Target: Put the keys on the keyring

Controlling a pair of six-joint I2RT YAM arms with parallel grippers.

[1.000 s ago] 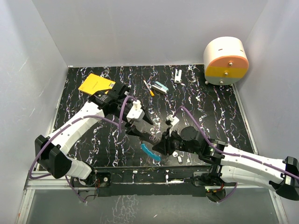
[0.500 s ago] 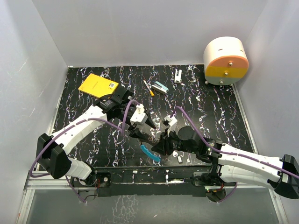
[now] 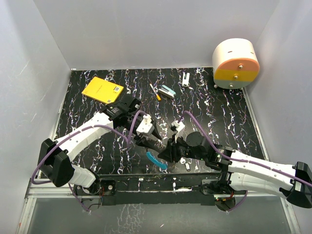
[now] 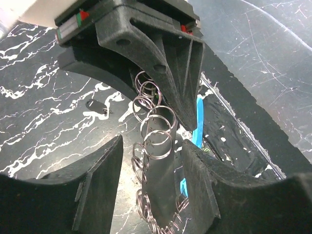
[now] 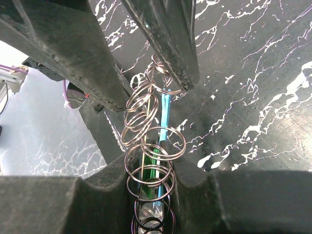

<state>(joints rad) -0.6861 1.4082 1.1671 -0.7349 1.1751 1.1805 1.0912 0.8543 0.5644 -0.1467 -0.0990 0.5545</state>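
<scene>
Left wrist view: the ring chain (image 4: 152, 141) is cut off at the bottom edge. Right wrist view: the green key (image 5: 155, 165) is largely hidden behind the rings, within the right gripper (image 5: 151, 181). Top view: the blue arc and some metal rings of the keyring (image 3: 157, 160) can be made out.

Shiny metal keyring (image 4: 157, 131), smooth blue plastic arc (image 4: 198, 122), matt black left claw (image 4: 152, 145)
</scene>
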